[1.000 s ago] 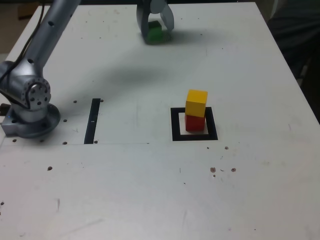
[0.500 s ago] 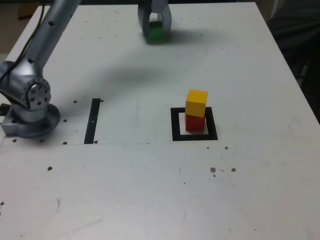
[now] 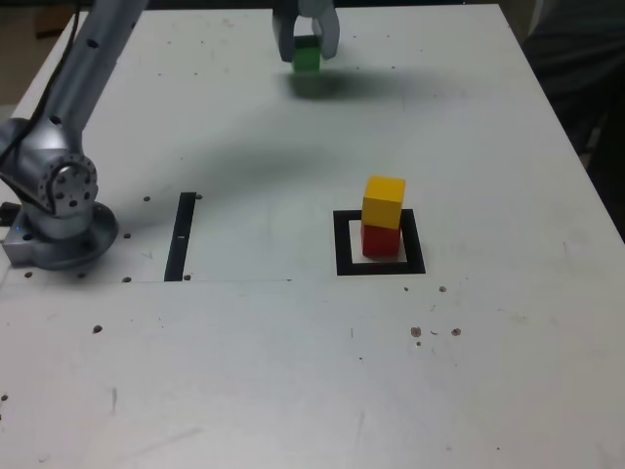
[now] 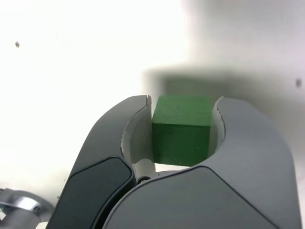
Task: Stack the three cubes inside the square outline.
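1. Exterior view, nearest: the outline holds the red cube with the yellow cube on it, a base awaiting the third.
2. Left of the outline, the strip lies apart.
3. Farthest, the gripper clamps the green cube above its shadow, judged lifted for carrying.
4. No writing is visible.

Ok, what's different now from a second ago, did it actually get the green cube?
Yes. The gripper closed from open around the green cube to shut on it, then lifted it off the table; its shadow now lies apart beneath it. The wrist view shows the cube clamped between both fingers. The yellow cube on the red cube inside the square outline stayed put.
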